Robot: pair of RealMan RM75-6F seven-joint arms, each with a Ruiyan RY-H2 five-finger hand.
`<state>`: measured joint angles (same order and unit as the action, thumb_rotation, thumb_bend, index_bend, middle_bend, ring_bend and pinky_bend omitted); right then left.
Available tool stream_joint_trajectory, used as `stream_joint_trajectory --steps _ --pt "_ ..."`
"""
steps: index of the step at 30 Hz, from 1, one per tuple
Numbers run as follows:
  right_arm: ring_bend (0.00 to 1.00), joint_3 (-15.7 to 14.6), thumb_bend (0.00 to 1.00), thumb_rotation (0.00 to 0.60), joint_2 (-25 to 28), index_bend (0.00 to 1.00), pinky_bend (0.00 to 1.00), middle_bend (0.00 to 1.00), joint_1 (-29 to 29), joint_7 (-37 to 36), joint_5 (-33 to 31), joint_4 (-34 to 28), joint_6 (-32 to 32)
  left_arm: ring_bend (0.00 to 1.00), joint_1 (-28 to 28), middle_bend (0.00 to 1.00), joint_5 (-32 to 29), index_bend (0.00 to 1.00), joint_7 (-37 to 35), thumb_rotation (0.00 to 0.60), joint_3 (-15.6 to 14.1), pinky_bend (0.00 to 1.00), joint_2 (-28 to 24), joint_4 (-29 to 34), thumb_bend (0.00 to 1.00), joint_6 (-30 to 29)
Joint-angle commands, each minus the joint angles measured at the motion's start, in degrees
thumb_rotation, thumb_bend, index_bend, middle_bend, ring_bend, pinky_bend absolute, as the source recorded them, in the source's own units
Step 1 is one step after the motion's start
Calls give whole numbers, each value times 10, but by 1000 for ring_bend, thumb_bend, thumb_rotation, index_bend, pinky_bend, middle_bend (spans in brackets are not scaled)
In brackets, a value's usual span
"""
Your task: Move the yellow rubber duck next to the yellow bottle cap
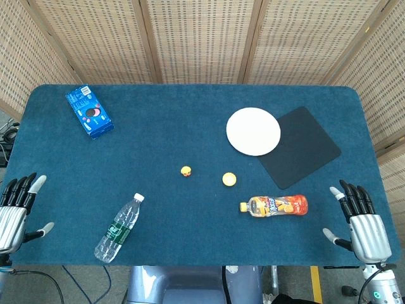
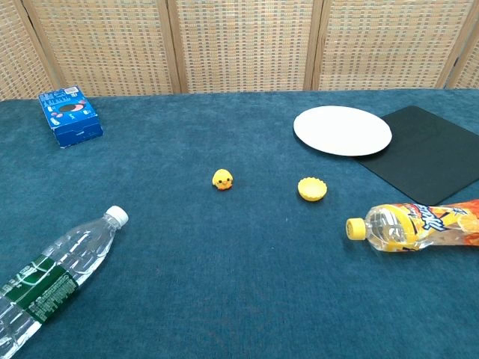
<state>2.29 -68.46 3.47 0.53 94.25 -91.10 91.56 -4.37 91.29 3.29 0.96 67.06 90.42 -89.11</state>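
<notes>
Head view: duck (image 1: 186,171) near cap (image 1: 229,179)

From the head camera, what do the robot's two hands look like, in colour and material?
Both the left hand and the right hand have a silver, metallic-looking palm body, black fingers and pale grey fingertips. Below the right hand, a grey wrist section bears a small teal ring mark. Thin dark cables lie beneath the left hand. No sleeves are visible.

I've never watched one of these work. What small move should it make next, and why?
Probably reach the left hand toward the yellow rubber duck. Both hands hover open above the table's near corners, holding nothing, and the duck sits apart from the yellow bottle cap, on the cap's left, so the left hand seems the better choice.
</notes>
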Motion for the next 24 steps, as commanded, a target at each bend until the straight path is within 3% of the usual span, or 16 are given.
stream_joint_trajectory --steps 1,24 --pt "0 1 0 600 3 118 0 0 0 -5 -8 0 -6 0 0 0 1 0 0 600 0 0 0 1 109 0" --pt "0 0 0 600 8 185 0 0 2 -18 -16 -9 -17 0 -2 0 -3 0 3 600 -1 0 -5 7 111 6"
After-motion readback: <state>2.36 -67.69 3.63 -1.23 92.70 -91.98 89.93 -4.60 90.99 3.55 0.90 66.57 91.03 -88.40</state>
